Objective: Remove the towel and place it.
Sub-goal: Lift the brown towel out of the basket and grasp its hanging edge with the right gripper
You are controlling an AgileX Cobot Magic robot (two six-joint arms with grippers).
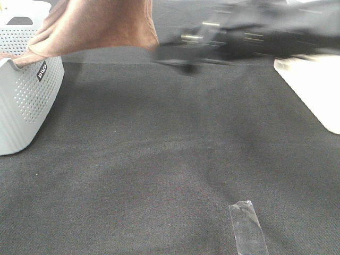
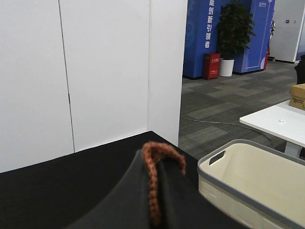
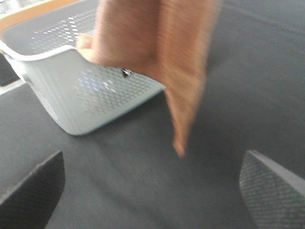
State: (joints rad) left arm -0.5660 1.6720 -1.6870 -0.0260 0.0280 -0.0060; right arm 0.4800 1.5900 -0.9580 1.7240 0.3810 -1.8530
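The reddish-brown towel (image 1: pixel 101 24) hangs from above the top left of the exterior view, and its lower end still trails into the grey basket (image 1: pixel 26 101). My left gripper (image 2: pixel 155 164) is shut on a towel edge (image 2: pixel 151 191) and is out of the exterior view. My right gripper (image 3: pixel 152 191) is open and empty. It faces the hanging towel (image 3: pixel 162 52) and the basket (image 3: pixel 95 95) without touching either. The right arm (image 1: pixel 239 40) is a dark blur at the top middle, to the right of the towel.
The far wall of the grey basket has a handle hole. A white surface (image 1: pixel 319 90) lies at the right edge. A strip of clear tape (image 1: pixel 247 228) is stuck on the black cloth. A grey-rimmed basket (image 2: pixel 248 191) shows beside my left gripper.
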